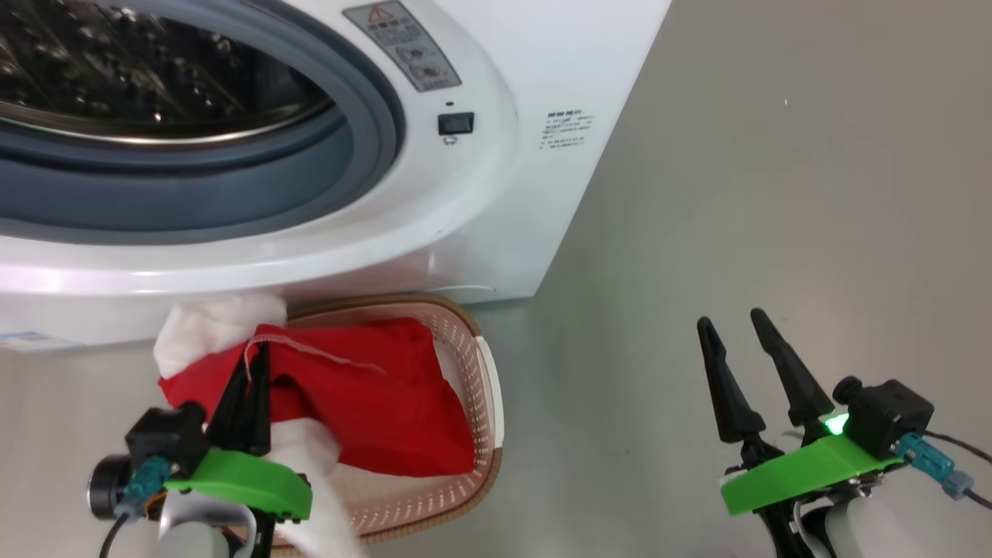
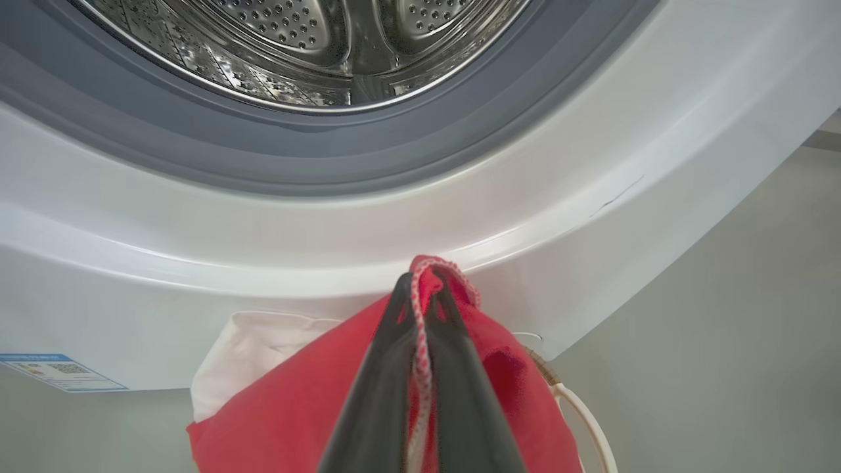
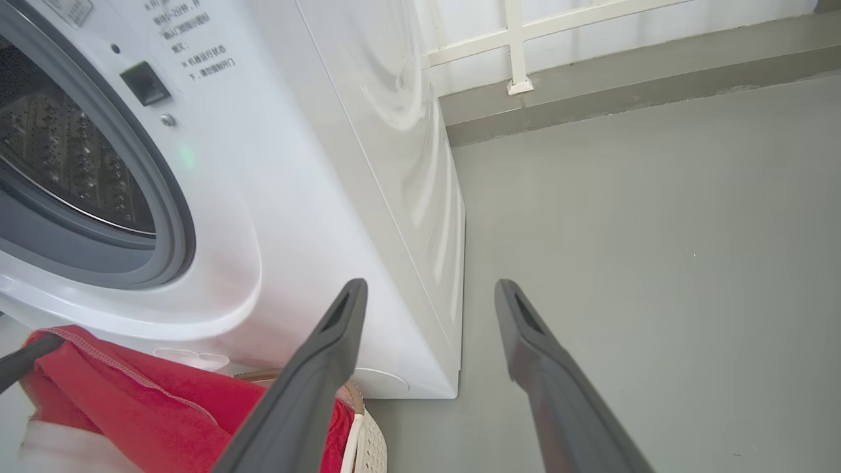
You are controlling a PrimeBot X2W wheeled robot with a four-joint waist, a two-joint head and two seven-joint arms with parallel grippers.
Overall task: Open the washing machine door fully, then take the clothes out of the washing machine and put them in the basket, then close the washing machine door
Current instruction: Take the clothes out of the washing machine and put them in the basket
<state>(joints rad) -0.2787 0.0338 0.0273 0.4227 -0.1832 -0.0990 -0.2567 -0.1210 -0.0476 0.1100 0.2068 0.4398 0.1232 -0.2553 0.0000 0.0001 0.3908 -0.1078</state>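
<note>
The white washing machine (image 1: 465,209) fills the upper left, its drum mouth uncovered and the steel drum (image 2: 309,46) bare inside; the door is out of view. Below it on the floor stands the cream basket (image 1: 474,364) with the red and white clothes (image 1: 387,403) draped over and into it. My left gripper (image 1: 254,353) is shut on a red hem with white stitching (image 2: 427,289), holding it above the basket's left side. My right gripper (image 1: 732,318) hangs open over the floor at the lower right, its fingers (image 3: 341,322) apart with nothing between them.
Grey floor (image 1: 775,194) stretches to the right of the machine. A white wall with a grey skirting (image 3: 624,72) runs behind it. A blue sticker (image 2: 56,371) sits low on the machine's front, and a small black latch socket (image 1: 456,124) to the right of the drum mouth.
</note>
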